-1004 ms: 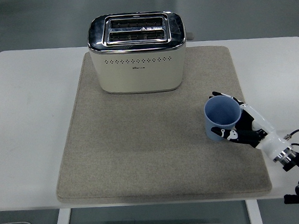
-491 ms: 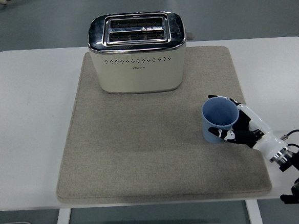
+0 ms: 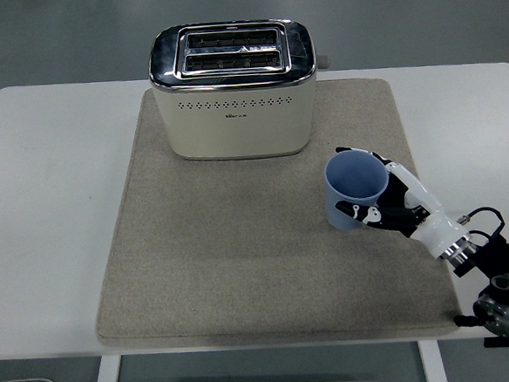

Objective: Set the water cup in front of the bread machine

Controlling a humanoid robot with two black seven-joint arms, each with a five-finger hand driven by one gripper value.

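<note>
No text can be read with certainty. The bread machine (image 3: 234, 92), at the far edge of the mat (image 3: 243, 270), has a small dark mark, perhaps a brand, on its front wall under the rows of holes, too small to read.

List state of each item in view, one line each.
water cup: upright, looks empty, held over the mat, right of and nearer than the toaster.
right hand: shut on the water cup.
toaster: upright at the mat's far edge, slots look empty.
mat: flat on the table.
table: white, carries the mat.
left hand: not in view.
</note>
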